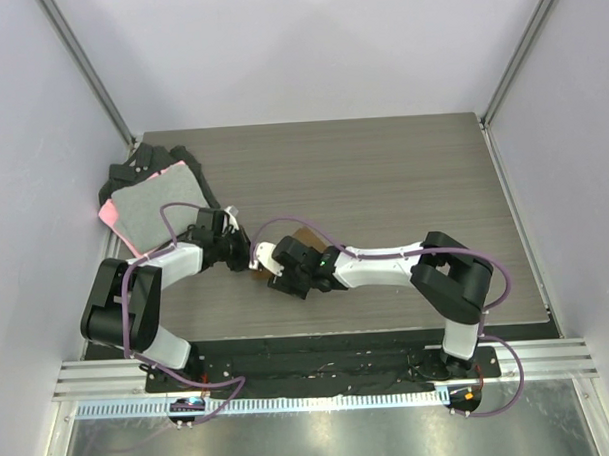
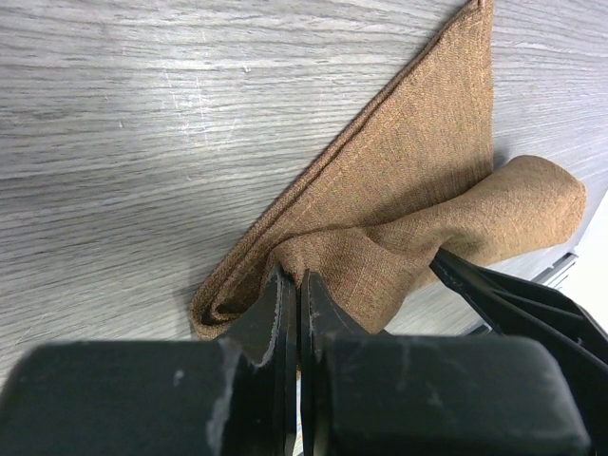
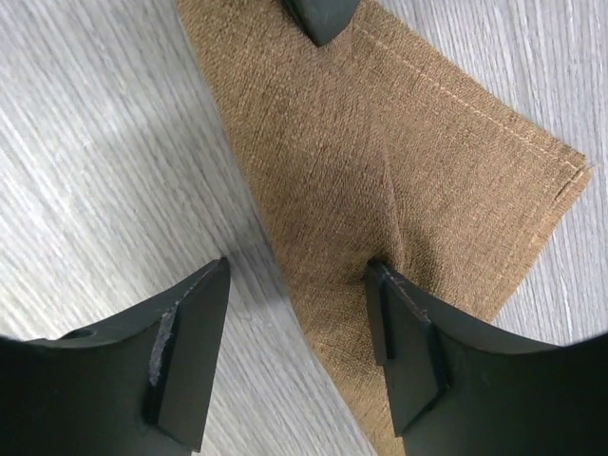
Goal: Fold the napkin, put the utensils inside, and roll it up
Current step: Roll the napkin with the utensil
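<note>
The napkin is lying a little left of the middle of the bench, between the two wrists. It is showing as a folded triangle, with doubled hemmed edges running together along its long side, so the folding step looks done or close to it. The cloth is a coarse brown weave, matte and soft, with a stitched hem. It is lying flat over most of its area but is bunching into a rounded lobe at one end. The left gripper is holding its fingers together, pinching a raised ridge of that bunched fabric just above the bench. The right gripper is holding its fingers spread apart. One is hanging over the bare grey wood-grain surface, and the other appears to be pressing on the napkin, where a shallow crease is running away from its tip. No utensil is showing in any view, so the utensils are, by my reading, already inside, and rolling the napkin up is under way. At the far left, well apart, a grey cloth with a pink edge is resting on black cloths.
</note>
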You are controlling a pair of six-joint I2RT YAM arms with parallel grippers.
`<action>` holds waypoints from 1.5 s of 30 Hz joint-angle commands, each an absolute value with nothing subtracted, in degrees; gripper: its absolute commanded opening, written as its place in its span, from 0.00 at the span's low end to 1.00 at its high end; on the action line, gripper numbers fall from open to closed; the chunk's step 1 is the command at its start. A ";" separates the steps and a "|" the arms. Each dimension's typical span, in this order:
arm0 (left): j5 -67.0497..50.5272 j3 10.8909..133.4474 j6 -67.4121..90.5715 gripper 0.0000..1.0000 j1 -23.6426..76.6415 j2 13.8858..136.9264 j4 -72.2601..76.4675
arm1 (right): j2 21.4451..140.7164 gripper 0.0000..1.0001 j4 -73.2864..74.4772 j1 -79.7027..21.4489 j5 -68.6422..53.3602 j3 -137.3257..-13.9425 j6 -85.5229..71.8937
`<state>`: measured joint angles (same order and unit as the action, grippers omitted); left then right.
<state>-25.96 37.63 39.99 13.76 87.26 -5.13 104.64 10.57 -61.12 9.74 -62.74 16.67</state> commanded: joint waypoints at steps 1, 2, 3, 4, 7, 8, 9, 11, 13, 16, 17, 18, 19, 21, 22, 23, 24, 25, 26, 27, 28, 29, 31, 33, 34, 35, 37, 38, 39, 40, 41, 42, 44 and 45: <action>-23.47 39.29 37.53 0.00 13.62 87.54 -9.23 | 100.90 0.68 14.67 -62.75 11.24 -66.96 18.19; -22.94 39.72 37.44 0.00 13.62 87.10 -9.58 | 100.72 0.68 15.46 -63.01 11.68 -67.41 18.45; -22.77 39.99 37.09 0.00 13.62 86.93 -10.36 | 100.46 0.70 15.64 -63.37 12.12 -67.59 18.63; -22.59 40.08 36.92 0.00 13.62 86.75 -10.63 | 100.46 0.70 15.73 -63.37 12.91 -67.94 19.07; -22.41 40.52 36.56 0.00 13.62 86.40 -11.34 | 101.51 0.72 15.47 -63.28 14.94 -67.76 20.91; -22.41 40.52 36.56 0.00 13.62 86.40 -11.34 | 101.95 0.73 15.29 -63.19 16.33 -67.76 21.35; -22.33 40.43 36.48 0.00 13.62 86.40 -11.42 | 102.30 0.73 15.29 -63.28 16.78 -67.94 21.62; -22.32 40.43 36.47 0.00 13.62 86.48 -11.43 | 103.36 0.77 15.03 -62.93 16.53 -68.03 22.15; -22.32 40.43 36.47 0.00 13.62 86.48 -11.51 | 104.49 0.79 15.03 -62.49 16.61 -68.20 22.32; -22.32 40.60 36.30 0.00 13.62 86.31 -11.60 | 105.29 0.79 14.50 -61.44 16.35 -68.20 22.32; -22.41 40.61 36.30 0.00 13.62 86.31 -11.69 | 105.64 0.80 14.15 -60.91 16.09 -68.03 22.41; -22.41 40.61 36.21 0.00 13.62 86.22 -11.69 | 105.73 0.80 14.15 -60.65 15.47 -68.03 22.59; -22.50 40.69 36.21 0.00 13.62 86.31 -11.69 | 105.82 0.80 13.98 -60.38 15.12 -67.85 22.59; -22.59 40.69 36.21 0.00 13.62 86.31 -11.78 | 106.08 0.80 13.80 -59.94 14.59 -67.85 22.67; -22.59 40.69 36.21 0.00 13.62 86.31 -11.69 | 106.00 0.80 13.80 -59.77 14.50 -67.94 22.59; -22.50 40.61 36.21 0.00 13.62 86.31 -11.69 | 106.17 0.80 13.62 -59.68 14.41 -67.94 22.59; -22.59 40.61 36.12 0.00 13.62 86.22 -11.78 | 106.08 0.80 13.71 -59.59 14.68 -68.03 22.59; -22.59 40.69 36.12 0.00 13.62 86.13 -11.78 | 105.91 0.80 13.54 -59.50 14.94 -67.94 22.67; -22.67 40.69 36.12 0.00 13.62 86.22 -11.78 | 105.82 0.80 13.19 -59.59 14.94 -67.94 22.85; -22.68 40.69 36.12 0.00 13.62 86.22 -11.78 | 105.39 0.80 12.84 -59.59 14.85 -67.68 23.29; -22.76 40.69 36.12 0.00 13.62 86.22 -11.86 | 105.12 0.80 12.57 -59.59 14.51 -67.50 23.64; -22.76 40.69 36.12 0.00 13.62 86.13 -11.78 | 104.77 0.80 12.57 -59.50 14.50 -67.50 23.82; -22.85 40.69 36.04 0.00 13.62 86.13 -11.78 | 104.42 0.80 12.48 -59.50 14.33 -67.59 24.43; -22.76 40.69 36.04 0.00 13.62 86.13 -11.78 | 104.50 0.80 12.39 -59.41 14.67 -67.67 24.70; -22.76 40.78 36.12 0.00 13.62 86.13 -11.78 | 104.68 0.81 12.39 -59.50 14.94 -68.02 24.87; -22.85 40.78 36.04 0.00 13.62 86.22 -11.69 | 104.68 0.81 12.48 -59.41 15.03 -68.20 25.13; -22.94 40.78 36.04 0.00 13.62 86.31 -11.86 | 104.76 0.81 12.48 -59.33 14.94 -68.73 25.40; -23.03 40.78 36.04 0.00 13.62 86.31 -11.87 | 104.77 0.81 12.57 -59.41 14.77 -68.90 25.57; -23.03 40.78 35.95 0.00 13.62 86.22 -11.87 | 104.85 0.82 12.57 -59.24 14.68 -68.91 25.66; -22.94 40.78 35.95 0.00 13.71 86.13 -12.04 | 105.03 0.82 12.57 -59.24 14.68 -69.25 25.66; -23.03 40.87 35.95 0.00 13.62 86.05 -12.04 | 105.20 0.82 12.92 -59.24 14.68 -69.43 25.75; -22.94 40.87 35.95 0.00 13.62 86.04 -12.04 | 105.21 0.82 12.92 -59.15 14.50 -69.61 25.84; -22.94 41.04 35.95 0.00 13.62 86.04 -12.22 | 105.47 0.82 13.70 -59.06 13.98 -70.57 25.93; -22.85 41.13 35.86 0.00 13.62 86.13 -12.30 | 105.64 0.82 13.88 -59.06 14.06 -70.75 25.75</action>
